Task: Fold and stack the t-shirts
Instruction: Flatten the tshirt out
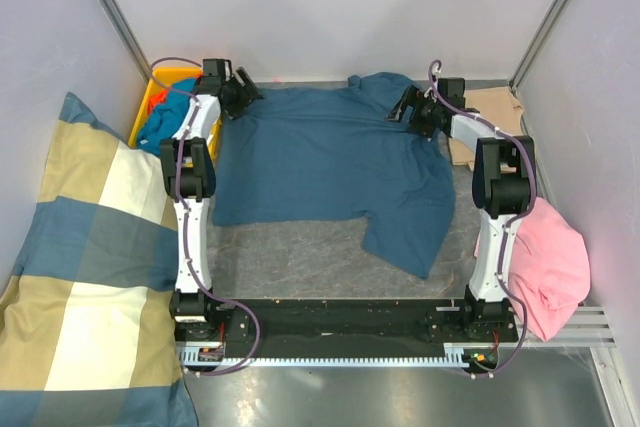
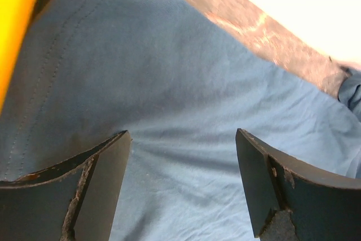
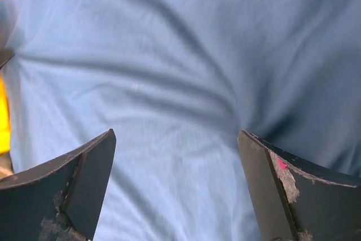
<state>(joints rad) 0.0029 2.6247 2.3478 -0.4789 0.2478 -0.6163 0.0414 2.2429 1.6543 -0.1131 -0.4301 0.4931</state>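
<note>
A large dark teal-blue t-shirt (image 1: pixel 330 167) lies spread on the table, one sleeve hanging toward the front right. My left gripper (image 1: pixel 243 95) is open over its far left corner; the cloth (image 2: pixel 186 111) fills the left wrist view between the spread jaws. My right gripper (image 1: pixel 408 107) is open over the shirt's far right part; the cloth (image 3: pixel 175 83) shows between its jaws. A tan-beige t-shirt (image 1: pixel 492 112) lies at the far right behind the right arm. Nothing is held.
A yellow bin (image 1: pixel 165 97) with teal cloth stands at the far left. A big checked cushion (image 1: pixel 90 277) leans along the left. A pink cloth (image 1: pixel 550 267) lies at the right edge. Walls close in on three sides.
</note>
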